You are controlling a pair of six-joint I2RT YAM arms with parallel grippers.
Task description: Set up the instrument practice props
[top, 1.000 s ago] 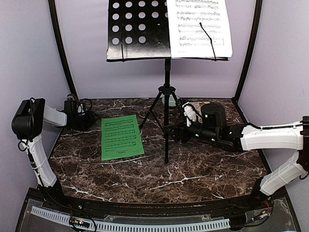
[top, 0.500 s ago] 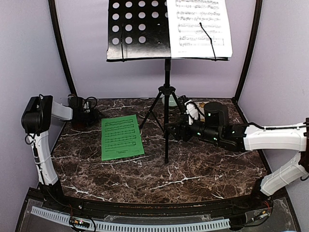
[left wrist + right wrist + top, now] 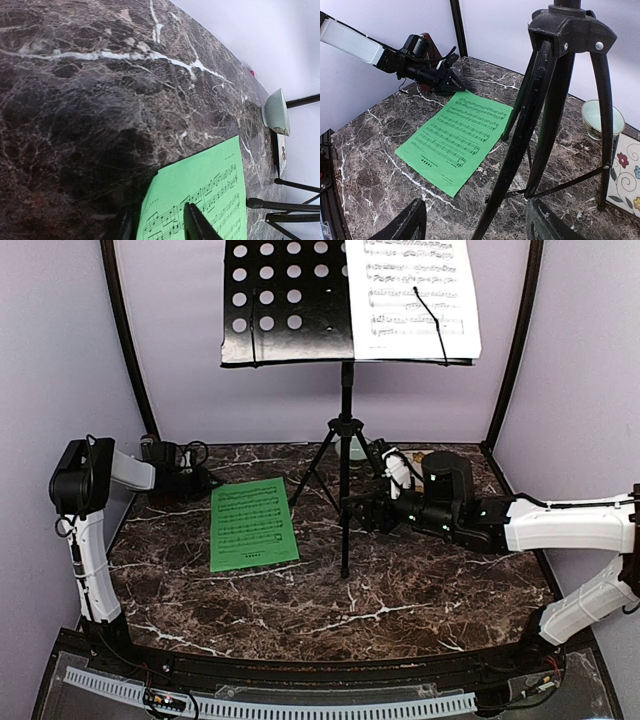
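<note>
The left pincer (image 3: 157,219), narrowly spread, hung over a corner of the green sheet (image 3: 212,197), which lay flat on the worktop (image 3: 75,100). Closing there could crumple or just slide the thin paper; the right pincer (image 3: 475,226), spread wide, straddled a leg of the music stand (image 3: 562,32) and could tip it

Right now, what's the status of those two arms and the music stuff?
Left gripper open at corner of green sheet. Right gripper open, straddling music stand leg. White sheet on stand, green sheet flat on table. Bowl, tile near stand's feet.
</note>
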